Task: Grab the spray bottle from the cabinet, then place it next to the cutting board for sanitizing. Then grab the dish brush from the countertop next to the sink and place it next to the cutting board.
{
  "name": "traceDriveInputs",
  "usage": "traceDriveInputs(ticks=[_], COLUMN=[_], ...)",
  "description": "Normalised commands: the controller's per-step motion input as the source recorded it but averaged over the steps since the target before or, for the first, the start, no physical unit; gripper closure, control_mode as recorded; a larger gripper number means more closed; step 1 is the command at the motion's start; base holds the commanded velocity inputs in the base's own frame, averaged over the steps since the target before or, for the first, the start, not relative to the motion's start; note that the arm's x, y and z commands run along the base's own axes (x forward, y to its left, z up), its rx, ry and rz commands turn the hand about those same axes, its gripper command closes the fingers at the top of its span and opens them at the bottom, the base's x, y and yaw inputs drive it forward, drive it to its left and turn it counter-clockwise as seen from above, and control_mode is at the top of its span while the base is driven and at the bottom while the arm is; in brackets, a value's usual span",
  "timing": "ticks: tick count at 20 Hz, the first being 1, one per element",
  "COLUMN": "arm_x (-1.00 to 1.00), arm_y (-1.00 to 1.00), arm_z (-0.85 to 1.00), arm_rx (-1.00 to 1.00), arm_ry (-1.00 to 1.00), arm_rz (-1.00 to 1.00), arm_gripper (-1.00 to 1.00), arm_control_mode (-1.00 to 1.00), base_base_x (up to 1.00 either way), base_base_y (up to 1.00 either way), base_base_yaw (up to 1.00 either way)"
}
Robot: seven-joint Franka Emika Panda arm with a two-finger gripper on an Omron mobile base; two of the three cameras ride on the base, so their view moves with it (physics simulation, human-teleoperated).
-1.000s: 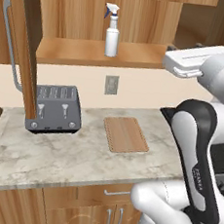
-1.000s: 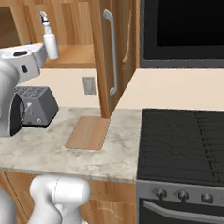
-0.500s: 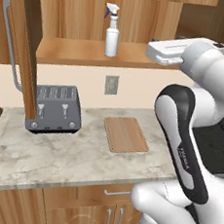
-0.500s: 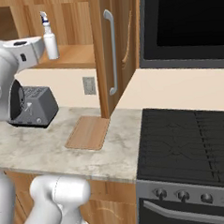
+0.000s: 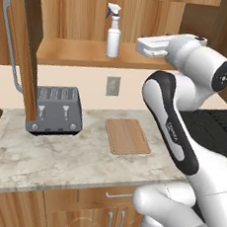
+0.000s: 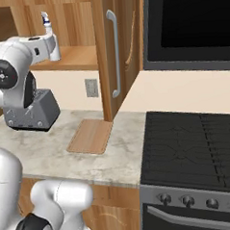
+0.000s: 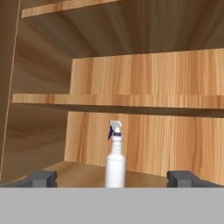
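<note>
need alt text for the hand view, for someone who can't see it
A white spray bottle with a blue-white trigger head stands upright on the floor of an open wooden cabinet, centred between the two dark fingertips of the open tool and not touched by them. A shelf crosses the plank-grain back wall above the bottle.

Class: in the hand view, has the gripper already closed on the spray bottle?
No: the spray bottle stands free on the cabinet shelf, between open fingertips.

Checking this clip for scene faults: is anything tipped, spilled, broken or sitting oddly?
Nothing stands out. The spray bottle stands upright on the cabinet shelf, the cutting board lies flat on the countertop beside the toaster, and the gripper is open, facing the bottle.
</note>
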Motion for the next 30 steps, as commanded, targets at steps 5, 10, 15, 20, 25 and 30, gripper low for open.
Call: traceDriveInputs(ticks=[5, 10, 15, 20, 25, 30], arm_x=[0.55, 0.40, 0.23, 0.20, 0.33, 0.35], arm_y=[0.01, 0.01, 0.00, 0.00, 0.10, 0.21], arm_z=[-0.01, 0.00, 0.00, 0.00, 0.00, -0.06], arm_rx=[-0.01, -0.01, 0.00, 0.00, -0.01, -0.01], arm_ry=[0.01, 0.00, 0.00, 0.00, 0.01, 0.02], arm_rz=[0.00, 0.00, 0.00, 0.00, 0.00, 0.00], arm_gripper=[-1.00, -1.00, -1.00, -1.00, -1.00, -1.00], arm_control_mode=[-1.00, -1.00, -1.00, -1.00, -1.00, -1.00], base_base_x=[0.00, 0.00, 0.00, 0.00, 0.00, 0.00], base_base_y=[0.00, 0.00, 0.00, 0.00, 0.00, 0.00], base_base_yaw=[0.00, 0.00, 0.00, 0.00, 0.00, 0.00])
